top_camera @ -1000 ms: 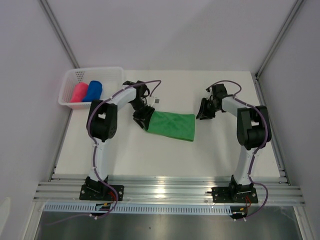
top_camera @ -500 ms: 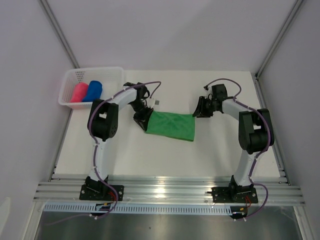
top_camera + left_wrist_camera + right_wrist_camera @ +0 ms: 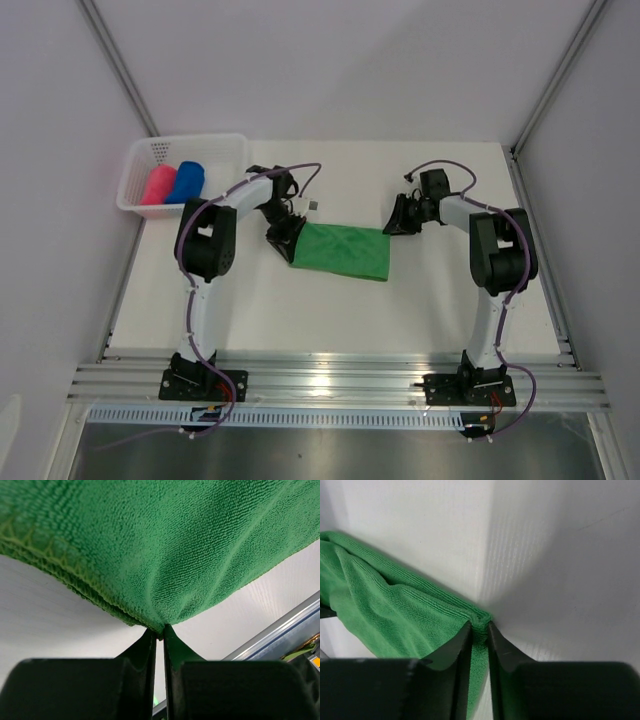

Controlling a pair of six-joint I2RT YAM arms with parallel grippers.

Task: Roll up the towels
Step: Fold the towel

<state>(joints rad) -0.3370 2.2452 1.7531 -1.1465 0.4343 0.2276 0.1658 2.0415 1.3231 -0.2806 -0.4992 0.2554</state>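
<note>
Green towel (image 3: 342, 251) spread flat on the white counter (image 3: 330, 310), folded into a long rectangle, long side running left to right. At the towel's left end: left gripper (image 3: 287, 237), clamped tight on the cloth. In the left wrist view, fingertips (image 3: 150, 640) pressed together with almost no gap, pinching a tuck of the layered hem, with fabric fanning out above the pinch point. At the towel's right far corner: right gripper (image 3: 392, 226), narrow, closed around the corner. In the right wrist view, fingers (image 3: 462, 640) on either side of the folded edge, green cloth filling the slot and touching both, gap wider than on the left side. Rest of the towel stretching away to the left of that corner, a soft crease along it, lying on the counter. So one gripper at each end of the towel, towel between them, no visible lift off the counter in the top view. Well off the towel's left end and farther back: white mesh basket (image 3: 190, 140), holding pink towel (image 3: 158, 186) and blue towel (image 3: 186, 181), both rolled, side by side and touching, pink on the side farther from the green towel.
</note>
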